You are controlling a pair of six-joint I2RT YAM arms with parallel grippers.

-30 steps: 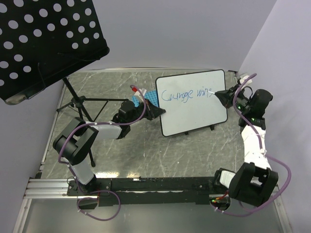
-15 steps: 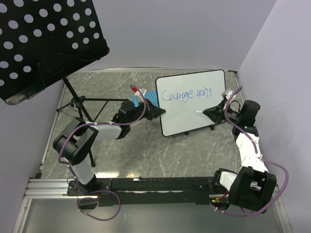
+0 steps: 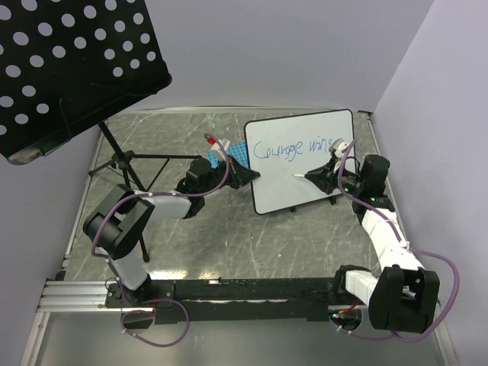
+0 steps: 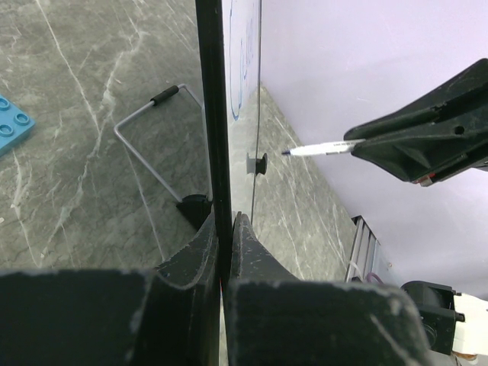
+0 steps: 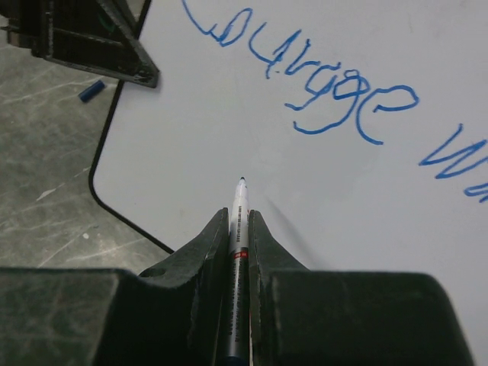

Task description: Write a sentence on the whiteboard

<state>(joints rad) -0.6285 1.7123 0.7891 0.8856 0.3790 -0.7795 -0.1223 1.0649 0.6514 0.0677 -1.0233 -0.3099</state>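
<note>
Right arm has swung since a second ago: it was parked past the end of "wins", now the right gripper (image 3: 311, 177) sits lower and further left, over the blank bottom half of the whiteboard (image 3: 290, 197). Its fingers are squeezed tight on one marker (image 5: 239, 200), tip poking out front. From the left wrist view the tip looks just off the surface. The left gripper (image 3: 248, 175) hasn't budged, pinched on the board's edge at about 8 o'clock.

The board stands propped toward 1 o'clock on the table (image 3: 229, 236). The sentence (image 3: 293, 148) is one blue line so far, two words, "Courage wins".

Count: two arms, one marker, one board, one blue studded plate at its 9 o'clock.
</note>
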